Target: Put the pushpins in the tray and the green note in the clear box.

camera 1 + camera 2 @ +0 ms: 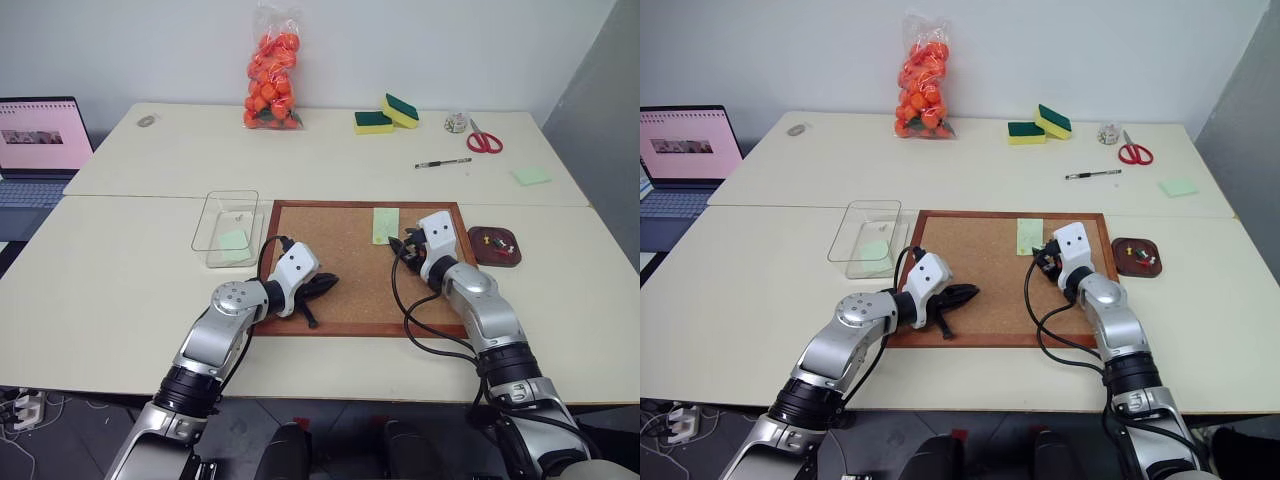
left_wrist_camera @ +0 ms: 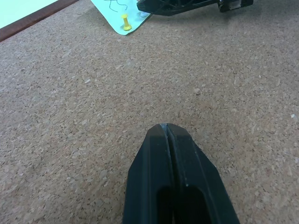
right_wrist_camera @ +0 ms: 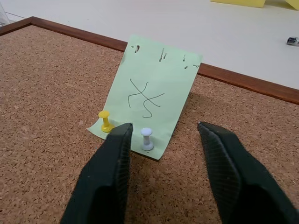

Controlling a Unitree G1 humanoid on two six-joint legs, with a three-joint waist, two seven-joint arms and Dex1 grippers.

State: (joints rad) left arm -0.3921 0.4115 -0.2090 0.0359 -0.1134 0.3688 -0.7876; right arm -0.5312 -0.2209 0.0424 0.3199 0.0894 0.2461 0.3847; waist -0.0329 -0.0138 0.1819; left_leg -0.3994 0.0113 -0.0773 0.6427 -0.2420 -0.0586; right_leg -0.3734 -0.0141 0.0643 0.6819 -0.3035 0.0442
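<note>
A green note (image 3: 152,95) lies on the corkboard (image 1: 340,265), pinned near its close edge by a yellow pushpin (image 3: 105,120) and a pale pushpin (image 3: 146,138). My right gripper (image 3: 166,177) is open just short of that edge, its fingers (image 3: 112,172) either side of the pale pin and not touching it. My left gripper (image 1: 322,285) is shut and empty, low over the board's left part. The reddish-brown tray (image 1: 494,258) sits right of the board with pins (image 1: 493,240) in it. Left of the board, the clear box (image 1: 226,205) holds a pale green slip (image 1: 233,240).
At the table's back are a bag of orange balls (image 1: 272,70), two sponges (image 1: 386,113), scissors (image 1: 484,139), a pen (image 1: 443,162) and a green pad (image 1: 532,176). A laptop (image 1: 40,140) stands at the far left. Black cables (image 1: 425,325) trail from my right wrist over the board.
</note>
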